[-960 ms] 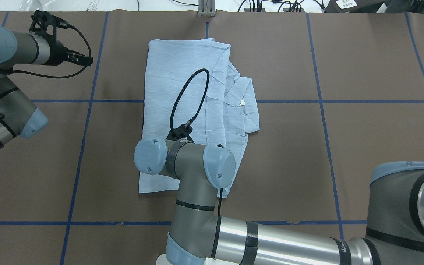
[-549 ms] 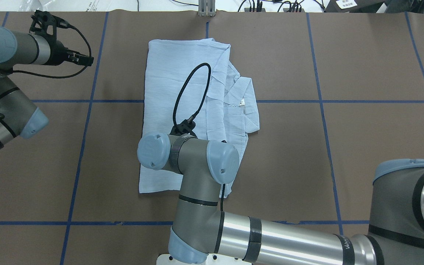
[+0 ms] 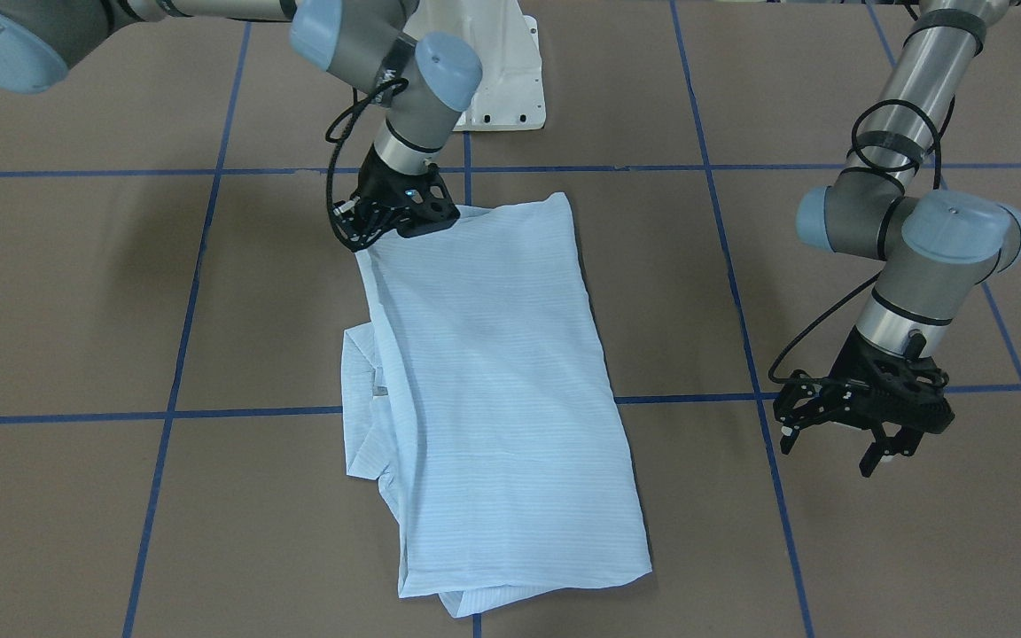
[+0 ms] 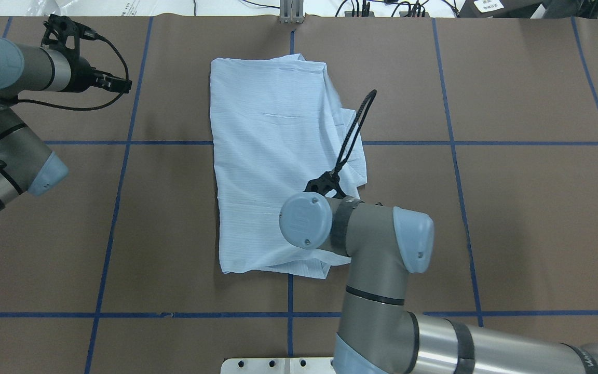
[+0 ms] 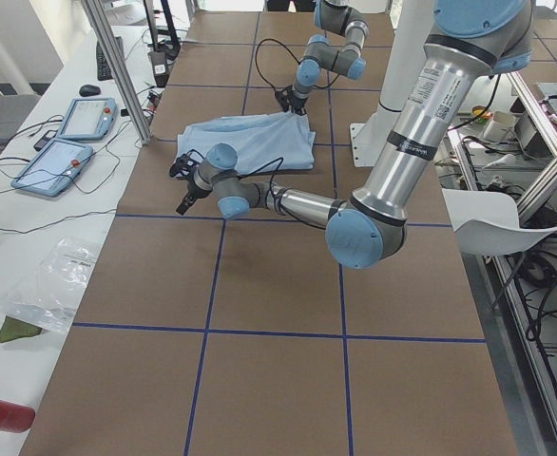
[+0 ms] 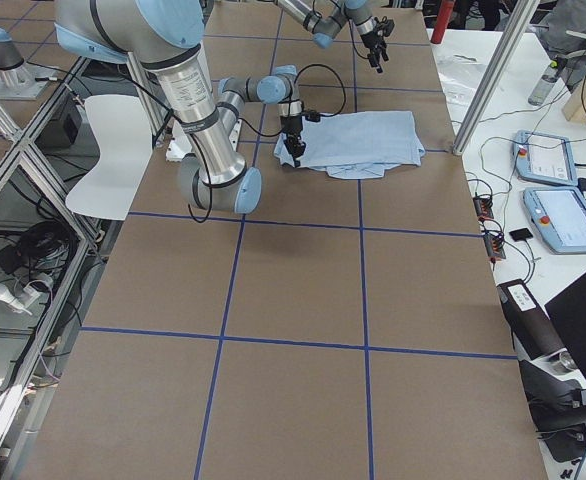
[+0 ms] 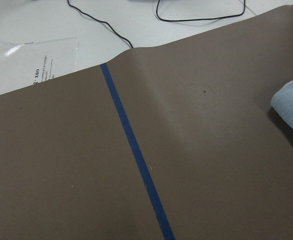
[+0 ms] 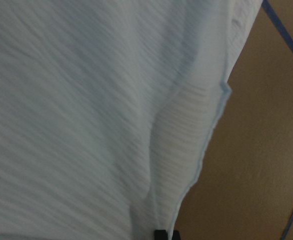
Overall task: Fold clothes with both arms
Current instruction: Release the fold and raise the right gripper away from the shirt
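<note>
The pale-blue striped shirt lies folded in a long rectangle at the table's middle, with a collar part sticking out at one side. My right gripper is at the shirt's corner nearest the robot, shut on the cloth edge. In the overhead view its wrist hides the fingers. The right wrist view is filled with the shirt and a hem fold. My left gripper hangs open over bare table, well apart from the shirt. The left wrist view catches only the shirt's corner.
The brown table cover carries a grid of blue tape lines. The white pedestal base stands behind the shirt. A metal post and cables sit at the far edge, with tablets on the side table.
My right arm has swung to the right with the shirt's near edge in its grip. The cloth layer now covers most of the collar side. The left arm has not moved.
</note>
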Tool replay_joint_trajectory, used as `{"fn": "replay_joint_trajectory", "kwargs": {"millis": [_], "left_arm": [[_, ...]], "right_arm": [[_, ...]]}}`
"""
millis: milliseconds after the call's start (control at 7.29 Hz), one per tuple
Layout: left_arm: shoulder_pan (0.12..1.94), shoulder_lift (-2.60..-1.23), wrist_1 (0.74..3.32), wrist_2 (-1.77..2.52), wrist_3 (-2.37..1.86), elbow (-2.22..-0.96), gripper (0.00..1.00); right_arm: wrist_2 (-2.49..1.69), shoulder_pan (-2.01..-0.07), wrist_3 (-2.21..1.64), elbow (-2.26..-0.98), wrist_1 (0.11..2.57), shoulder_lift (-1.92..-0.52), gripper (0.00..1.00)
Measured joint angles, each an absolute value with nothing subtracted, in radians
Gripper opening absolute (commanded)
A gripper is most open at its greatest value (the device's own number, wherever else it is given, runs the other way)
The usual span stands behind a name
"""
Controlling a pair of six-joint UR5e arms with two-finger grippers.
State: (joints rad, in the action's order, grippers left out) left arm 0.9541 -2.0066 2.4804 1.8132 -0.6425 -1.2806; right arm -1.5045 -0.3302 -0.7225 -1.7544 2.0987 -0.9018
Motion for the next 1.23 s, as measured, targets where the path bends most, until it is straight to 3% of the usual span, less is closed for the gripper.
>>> {"fn": "replay_joint_trajectory", "kwargs": {"millis": [686,960,1235], "left_arm": [[0.954,-1.993,2.471,1.862,-0.667,-1.327,1.0],[0.924,-1.9,2.454,1.914,-0.779,-1.49,1.0],[0.802,-1.767,2.39,1.921,-0.969,-1.742,1.0]], "right_arm": [[-1.54,-0.444,-0.814,-1.801,1.852,-0.929,1.0],[-1.592,-0.488,-0.946,-1.849,1.743,-0.942,1.0],[-1.616,-0.497,-1.045,-1.936,1.683,-0.988,1.0]]}}
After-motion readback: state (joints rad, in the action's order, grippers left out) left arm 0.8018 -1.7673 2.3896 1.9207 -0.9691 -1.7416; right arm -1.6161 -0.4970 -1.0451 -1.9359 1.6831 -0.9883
